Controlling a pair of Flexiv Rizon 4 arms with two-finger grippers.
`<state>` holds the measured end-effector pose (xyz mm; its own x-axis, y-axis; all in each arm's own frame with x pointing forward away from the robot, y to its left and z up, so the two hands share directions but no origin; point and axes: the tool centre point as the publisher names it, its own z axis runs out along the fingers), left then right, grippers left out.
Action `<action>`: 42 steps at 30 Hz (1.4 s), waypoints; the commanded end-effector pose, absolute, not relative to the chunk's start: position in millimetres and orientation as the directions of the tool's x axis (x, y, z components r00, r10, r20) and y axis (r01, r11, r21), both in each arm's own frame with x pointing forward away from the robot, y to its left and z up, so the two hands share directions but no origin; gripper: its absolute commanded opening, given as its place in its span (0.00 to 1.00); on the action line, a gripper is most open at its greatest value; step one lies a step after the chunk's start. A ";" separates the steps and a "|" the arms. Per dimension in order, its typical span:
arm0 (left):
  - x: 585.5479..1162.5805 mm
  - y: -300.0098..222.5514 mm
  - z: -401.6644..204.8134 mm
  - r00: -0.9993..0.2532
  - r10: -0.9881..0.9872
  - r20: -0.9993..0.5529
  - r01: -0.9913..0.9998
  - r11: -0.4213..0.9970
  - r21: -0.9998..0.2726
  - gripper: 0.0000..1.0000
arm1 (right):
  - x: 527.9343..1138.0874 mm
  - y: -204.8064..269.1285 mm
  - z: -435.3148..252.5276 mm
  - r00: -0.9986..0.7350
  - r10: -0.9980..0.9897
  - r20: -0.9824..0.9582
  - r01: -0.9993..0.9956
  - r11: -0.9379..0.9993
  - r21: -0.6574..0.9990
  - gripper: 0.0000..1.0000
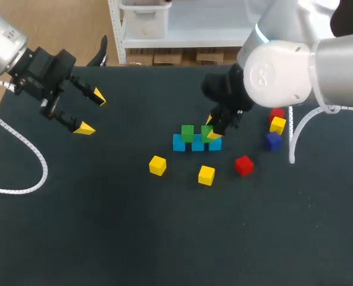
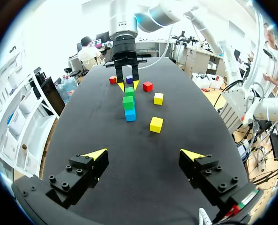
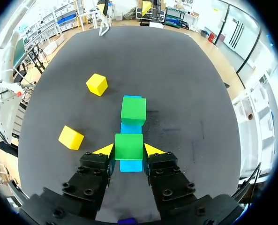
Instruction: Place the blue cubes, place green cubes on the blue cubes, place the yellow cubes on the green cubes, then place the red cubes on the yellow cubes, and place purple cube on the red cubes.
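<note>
While clenched on a smooth green cube (image 3: 129, 145), right gripper (image 3: 129, 150) over blue cubes (image 3: 131, 128); left gripper (image 2: 143, 154) splayed.

Two green cubes (image 1: 187, 132) are set on a row of blue cubes (image 1: 197, 145); yellow cubes (image 1: 158, 165), red cubes (image 1: 244, 165) and a purple cube (image 1: 273, 141) are scattered nearby.
</note>
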<state>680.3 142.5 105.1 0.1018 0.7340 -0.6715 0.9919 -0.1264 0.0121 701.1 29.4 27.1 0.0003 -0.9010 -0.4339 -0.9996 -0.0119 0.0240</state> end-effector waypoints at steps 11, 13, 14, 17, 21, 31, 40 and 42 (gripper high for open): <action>680.8 143.7 104.4 0.105 0.732 -0.673 0.992 -0.129 0.014 1.00 | 704.2 30.1 27.1 -0.001 -0.900 -0.436 -0.999 -0.014 0.030 0.23; 680.8 143.7 104.4 0.105 0.732 -0.673 0.992 -0.129 0.014 1.00 | 704.5 30.0 26.9 -0.002 -0.900 -0.436 -0.999 -0.013 0.030 0.23; 680.8 143.7 104.4 0.105 0.732 -0.673 0.992 -0.129 0.014 1.00 | 704.5 30.0 26.9 -0.002 -0.900 -0.436 -0.999 -0.012 0.031 0.23; 680.8 143.7 104.4 0.105 0.732 -0.673 0.992 -0.129 0.014 1.00 | 704.9 29.7 26.2 -0.004 -0.900 -0.436 -0.999 -0.012 0.033 0.25; 680.8 143.7 104.4 0.105 0.732 -0.673 0.992 -0.129 0.014 1.00 | 704.9 29.3 25.7 -0.006 -0.900 -0.437 -0.999 -0.010 0.035 0.34; 680.8 143.7 104.4 0.105 0.732 -0.673 0.992 -0.129 0.014 1.00 | 705.1 28.7 24.7 -0.010 -0.899 -0.439 -0.999 -0.007 0.039 0.43; 680.8 143.7 104.4 0.105 0.732 -0.673 0.992 -0.129 0.014 1.00 | 705.8 28.2 25.4 -0.012 -0.896 -0.443 -0.999 -0.007 0.040 1.00; 680.8 143.7 104.4 0.105 0.732 -0.673 0.992 -0.129 0.014 1.00 | 706.1 26.1 28.2 -0.013 -0.893 -0.450 -0.999 -0.001 0.032 1.00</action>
<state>680.3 142.5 105.1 0.1018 0.7340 -0.6715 0.9919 -0.1264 0.0121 705.8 28.9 26.5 -0.0143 -0.8963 -0.4433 -0.9995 -0.0004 0.0330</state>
